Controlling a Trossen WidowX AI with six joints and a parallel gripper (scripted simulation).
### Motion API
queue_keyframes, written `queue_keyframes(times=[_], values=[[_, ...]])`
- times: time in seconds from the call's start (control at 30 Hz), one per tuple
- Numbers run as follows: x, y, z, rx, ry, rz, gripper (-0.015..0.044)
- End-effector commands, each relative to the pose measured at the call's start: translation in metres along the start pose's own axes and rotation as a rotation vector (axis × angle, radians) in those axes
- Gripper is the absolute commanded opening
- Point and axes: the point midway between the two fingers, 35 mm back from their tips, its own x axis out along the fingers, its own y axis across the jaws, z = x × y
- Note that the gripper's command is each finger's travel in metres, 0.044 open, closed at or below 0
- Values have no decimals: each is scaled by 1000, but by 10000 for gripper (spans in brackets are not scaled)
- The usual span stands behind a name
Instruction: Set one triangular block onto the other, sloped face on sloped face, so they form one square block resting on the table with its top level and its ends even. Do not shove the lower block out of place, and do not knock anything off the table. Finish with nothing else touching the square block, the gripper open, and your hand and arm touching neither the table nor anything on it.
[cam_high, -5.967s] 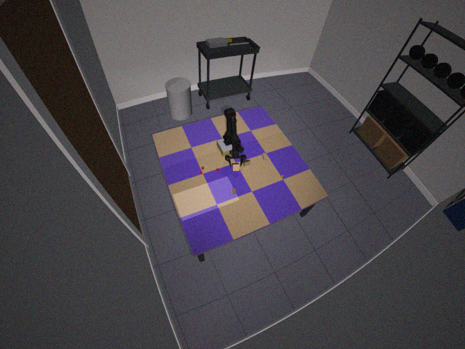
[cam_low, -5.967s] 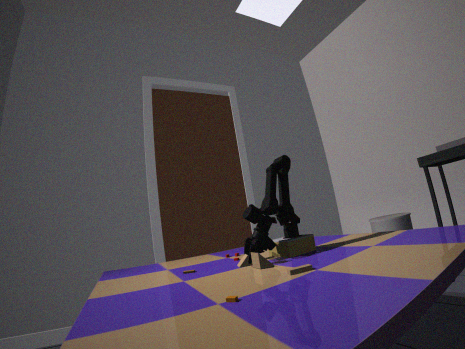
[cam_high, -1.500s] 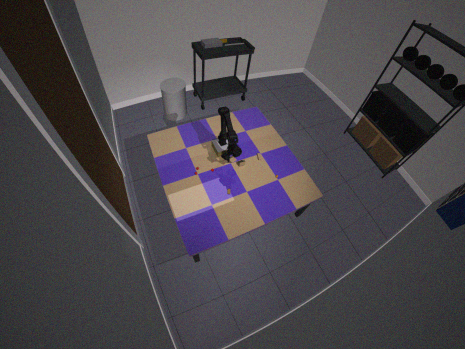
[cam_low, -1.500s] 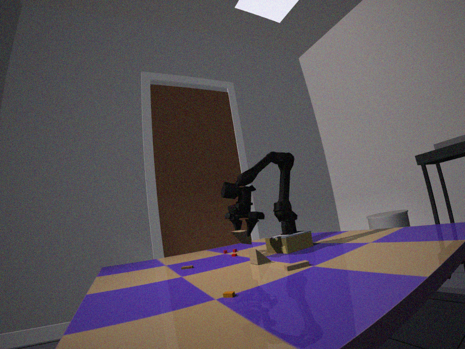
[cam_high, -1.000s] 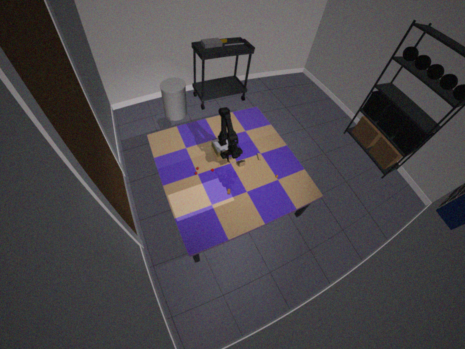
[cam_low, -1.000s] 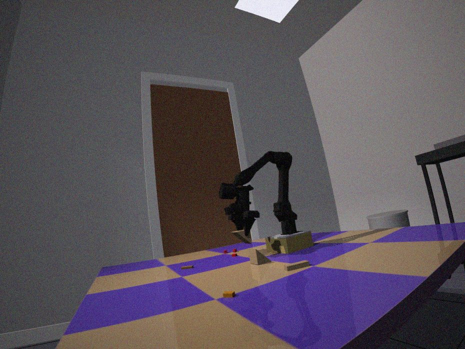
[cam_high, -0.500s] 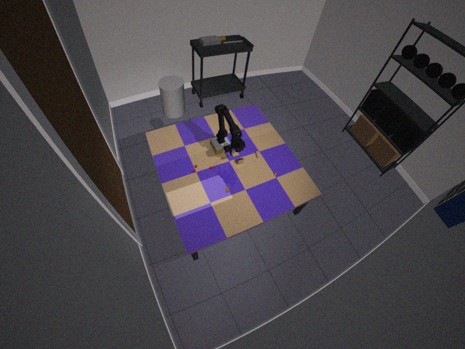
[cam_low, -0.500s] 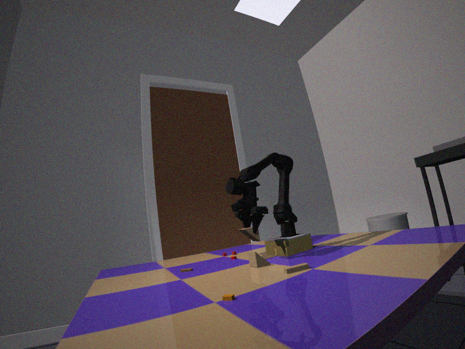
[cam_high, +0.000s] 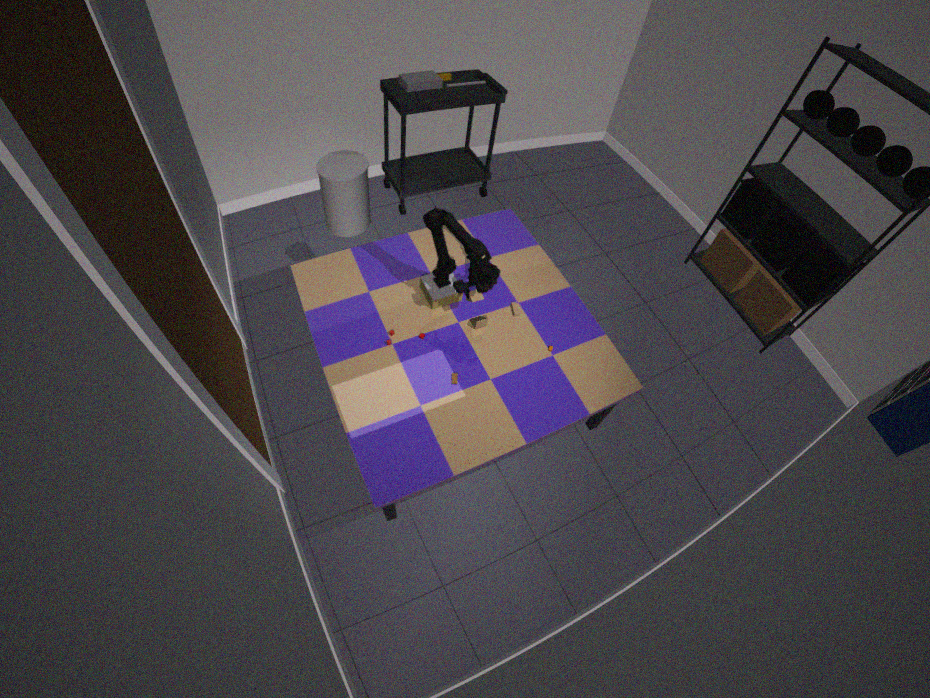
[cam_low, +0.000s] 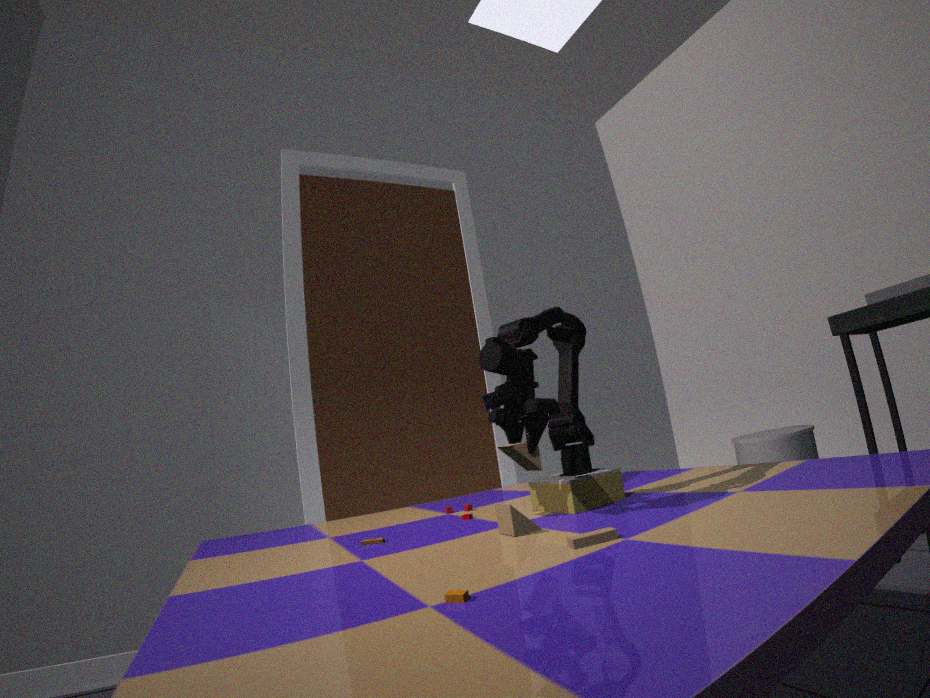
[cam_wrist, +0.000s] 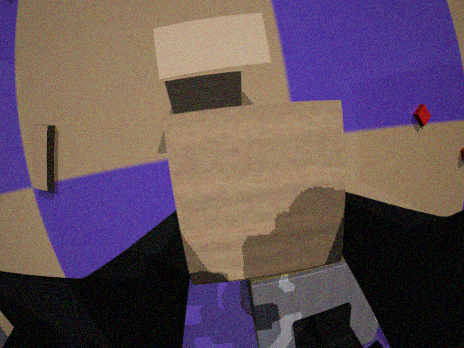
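Note:
My gripper (cam_high: 469, 290) (cam_low: 523, 446) (cam_wrist: 256, 208) is shut on a tan triangular block (cam_high: 476, 296) (cam_low: 525, 456) (cam_wrist: 260, 175). In the exterior view this block hangs above the table, its upper side near level and its underside slanting down to the right. The other triangular block (cam_high: 479, 322) (cam_low: 513, 520) (cam_wrist: 204, 92) rests on the table; in the exterior view it is high at the left and slopes down to the right. The held block is above it and apart. In the wrist view the lower block shows just beyond the held block's far edge, part possibly hidden.
A tan bar (cam_high: 515, 308) (cam_low: 593, 538) (cam_wrist: 51, 159) lies near the lower block. The arm's base stands on a yellowish box (cam_low: 576, 492). Small red cubes (cam_high: 422, 335) (cam_low: 467, 516) (cam_wrist: 422, 115), an orange piece (cam_high: 550, 348) (cam_low: 455, 596) and a brown piece (cam_high: 454, 378) (cam_low: 371, 540) lie farther off.

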Motion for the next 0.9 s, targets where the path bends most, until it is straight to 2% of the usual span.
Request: queue_keyframes(times=[0.0,0.3,0.87], values=[[-10,8,-5,3,-16,3,0],[-16,18,-17,3,-19,5,0],[58,18,1,3,-21,4,0]])
